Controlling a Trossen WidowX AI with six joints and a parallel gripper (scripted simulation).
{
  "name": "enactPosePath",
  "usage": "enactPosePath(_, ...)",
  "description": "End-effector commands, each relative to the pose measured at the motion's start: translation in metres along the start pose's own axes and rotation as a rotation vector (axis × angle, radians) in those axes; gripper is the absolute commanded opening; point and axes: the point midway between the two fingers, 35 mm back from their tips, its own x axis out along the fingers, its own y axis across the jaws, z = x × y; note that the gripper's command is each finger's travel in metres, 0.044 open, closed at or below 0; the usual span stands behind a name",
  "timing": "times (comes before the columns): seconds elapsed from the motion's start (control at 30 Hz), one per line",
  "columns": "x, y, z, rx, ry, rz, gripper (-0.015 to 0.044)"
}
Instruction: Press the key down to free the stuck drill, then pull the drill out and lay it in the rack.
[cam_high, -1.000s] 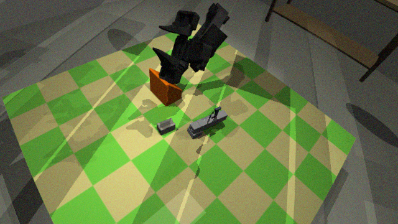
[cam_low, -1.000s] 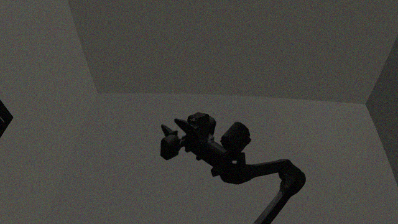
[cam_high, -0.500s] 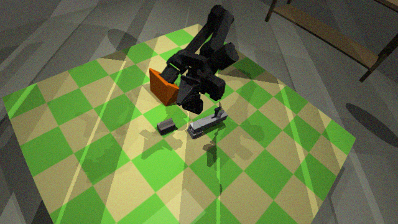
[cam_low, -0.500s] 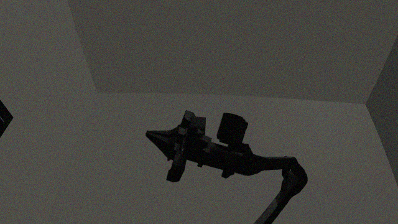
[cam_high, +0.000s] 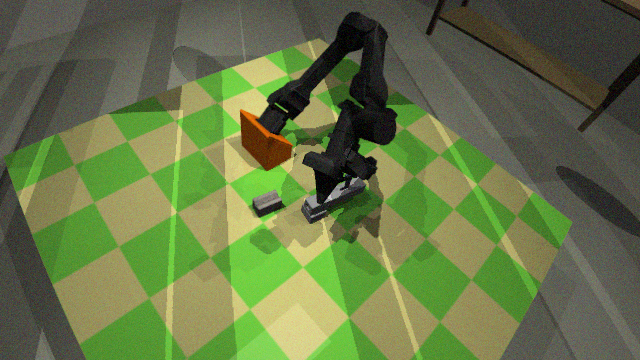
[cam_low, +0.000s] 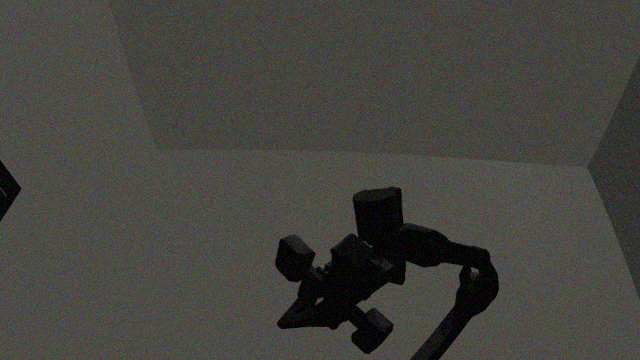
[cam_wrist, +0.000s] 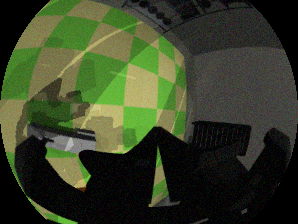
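A long pale-grey block (cam_high: 311, 212) (cam_wrist: 75, 145) lies on the checkered surface. A small dark upright piece (cam_high: 347, 183), seemingly the drill, stands toward its far right end. I cannot make out the key as a separate part. A short grey grooved block (cam_high: 267, 203), seemingly the rack, lies to the left with nothing visible in it. My gripper (cam_high: 321, 200) (cam_low: 280, 325) (cam_wrist: 157, 129) is shut and empty. Its fingertips are well above the long block and point out past it. They do not touch it.
An orange angled panel (cam_high: 265, 147) stands behind and left of the short block, close to my arm's upper links. The checkered mat (cam_high: 300, 300) lies under everything. A wooden shelf (cam_high: 530, 60) stands beyond its far right edge.
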Motion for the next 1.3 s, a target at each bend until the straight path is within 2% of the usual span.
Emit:
enactPosePath(0.0,-0.021,0.081,-0.004,0.152,0.133,0.379,0.0)
enactPosePath(0.27,-0.067,0.152,-0.007,0.362,0.33,0.705,0.0)
enactPosePath(1.27,-0.055,0.163,-0.009,0.365,0.332,0.709,0.0)
